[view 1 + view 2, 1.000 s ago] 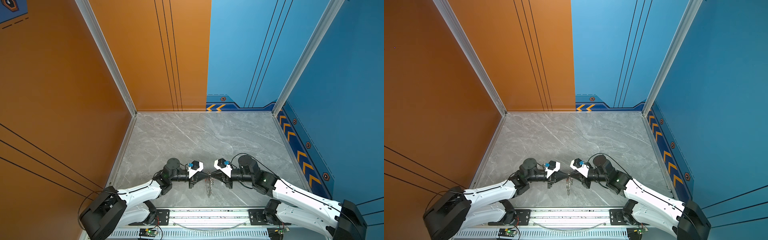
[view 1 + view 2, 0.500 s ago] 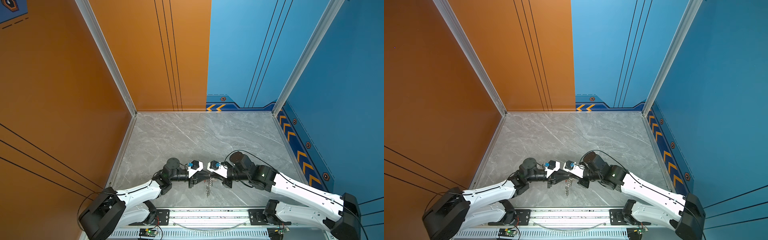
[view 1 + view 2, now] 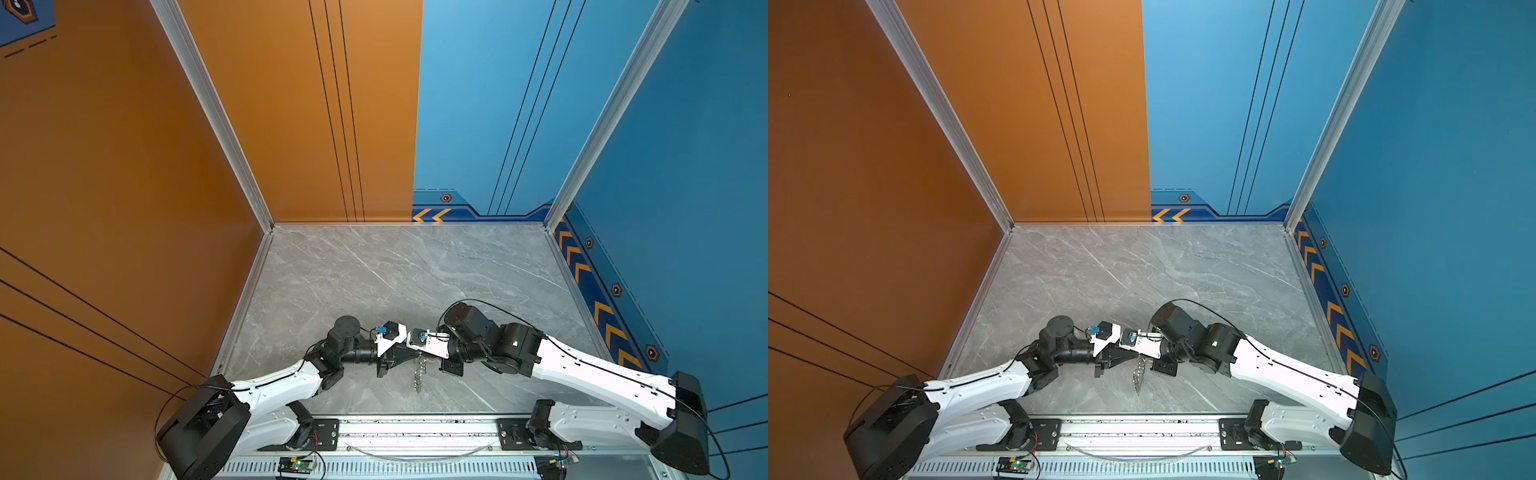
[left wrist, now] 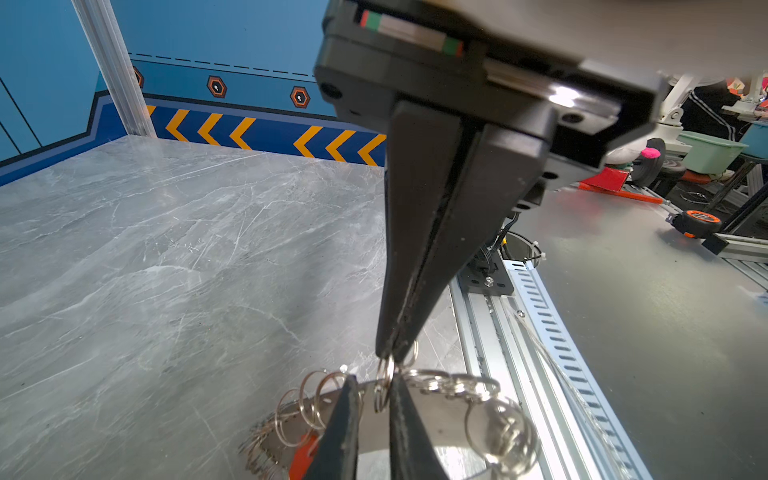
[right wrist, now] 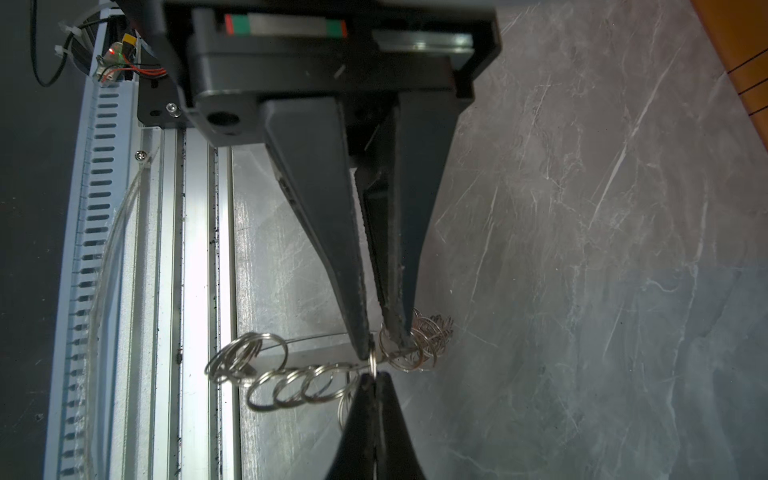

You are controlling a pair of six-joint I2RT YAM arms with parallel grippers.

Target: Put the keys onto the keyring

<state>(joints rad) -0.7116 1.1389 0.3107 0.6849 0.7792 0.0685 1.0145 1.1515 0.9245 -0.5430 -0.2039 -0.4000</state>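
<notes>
The keyring [image 3: 419, 376] [image 3: 1137, 378] hangs as a chain of silver split rings between my two gripper tips, low over the marble table near its front edge. My right gripper [image 5: 374, 376] [image 4: 390, 353] [image 3: 424, 357] is shut on one split ring at the band's edge. My left gripper [image 4: 374, 380] [image 5: 381, 343] [image 3: 414, 354] meets it tip to tip, its jaws a little apart with that same ring between them. More rings [image 4: 316, 399] [image 5: 291, 384] fan out on both sides. An orange-red key tag [image 4: 305, 453] shows beside a left finger; the keys' metal is not discernible.
An aluminium rail [image 3: 415, 428] with slotted cable duct runs along the table's front edge, just below the hanging rings. Orange and blue walls close in the left, back and right sides. The grey marble tabletop [image 3: 395, 270] stretches behind the grippers.
The right arm has swung its wrist leftward and brought its gripper in against the left gripper's tip. The left jaws, shut a second ago, now stand slightly apart. The keyring still hangs there.
</notes>
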